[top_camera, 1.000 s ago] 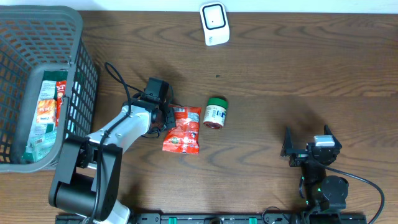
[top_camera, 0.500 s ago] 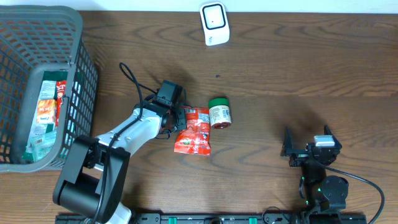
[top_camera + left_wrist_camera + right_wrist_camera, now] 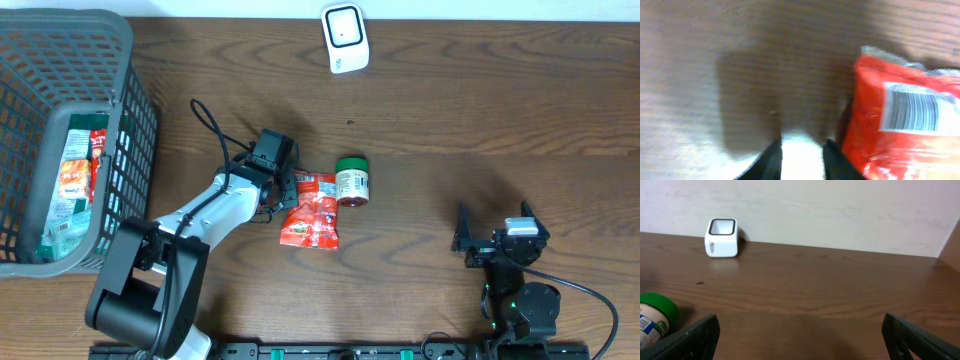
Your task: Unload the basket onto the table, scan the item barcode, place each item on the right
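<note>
Item: red packet (image 3: pixel 312 208) lies flat on the table (image 3: pixel 450 120), left of centre, its barcode (image 3: pixel 917 107) facing up in the left wrist view
Left arm: left gripper (image 3: pixel 801 155) sits low at the packet's left edge, jaws parted only a little and gripping nothing; the packet lies just outside one finger
Right arm: right gripper (image 3: pixel 495 232) rests at the front right, well apart from the packet, jaws spread wide and empty
Jar: green-lidded jar (image 3: pixel 352 181) lies on its side, just beside the packet's far right corner
Scanner: white scanner (image 3: pixel 345 38) stands at the table's far edge
Basket: grey basket (image 3: pixel 125 60) at the left holds wrapped goods (image 3: pixel 75 170)
</note>
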